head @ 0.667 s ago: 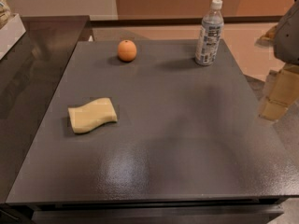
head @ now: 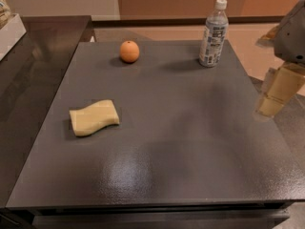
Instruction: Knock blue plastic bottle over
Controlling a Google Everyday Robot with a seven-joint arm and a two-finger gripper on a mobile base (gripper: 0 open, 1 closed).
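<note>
The blue plastic bottle (head: 213, 34) stands upright near the far right corner of the dark grey table (head: 162, 147). It is clear, with a white cap and a pale blue-and-white label. My gripper (head: 275, 97) hangs at the right edge of the view, beside the table's right edge, nearer to me than the bottle and well apart from it. Its pale yellowish fingers point down.
An orange (head: 129, 51) sits at the far middle-left of the table. A yellow sponge (head: 94, 117) lies on the left half. A dark counter (head: 33, 66) adjoins the table on the left, with a white object (head: 8, 27) on it.
The gripper has moved slightly, staying at the right edge of the view. The bottle, orange and sponge have not moved.
</note>
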